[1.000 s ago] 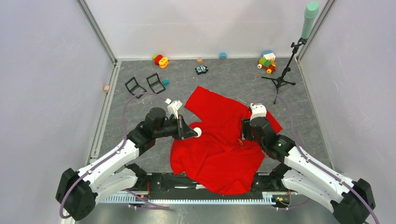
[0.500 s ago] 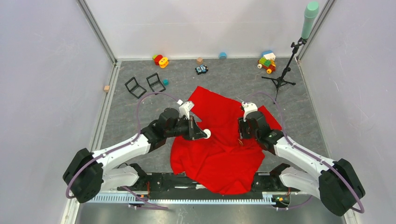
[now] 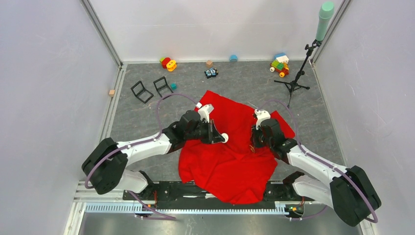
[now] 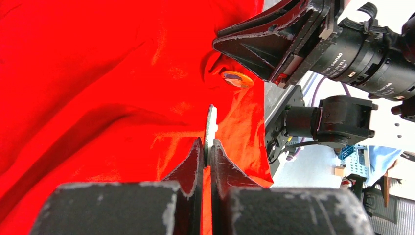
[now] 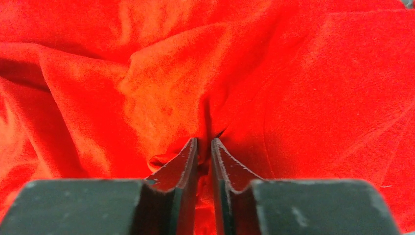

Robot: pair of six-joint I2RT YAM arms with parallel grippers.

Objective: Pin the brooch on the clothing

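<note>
Far to my left a small wooden block [image 3: 112,92] sits by the wall, and just right of it two black wire frames [image 3: 142,91] [image 3: 163,86] stand on the grey table [image 3: 235,83]. My left gripper [image 3: 215,134] [image 4: 206,147] reaches out over the left part of the shirt [image 3: 230,166] [image 4: 98,73] [image 5: 318,73]. Its jaws are pressed tight on the brooch [image 3: 224,138] [image 4: 210,129], a thin white disc that I hold edge-on so that it sticks out past my fingertips above the red cloth. I cannot tell whether it touches the cloth. The shirt lies spread and rumpled on the table between my two arms, its near hem close to their bases and its far end pointing towards the back wall. My right gripper [image 3: 254,142] [image 4: 230,44] [image 5: 204,144] is down on the right part of the shirt, facing the brooch and near it. Its jaws are almost together, pinching a raised fold of the red fabric, which puckers into creases around my fingertips. Well to the right, near the back corner, a black tripod [image 3: 293,73] carries a green cylinder [image 3: 324,19], and small coloured toys [image 3: 280,64] lie along the back edge.
</note>
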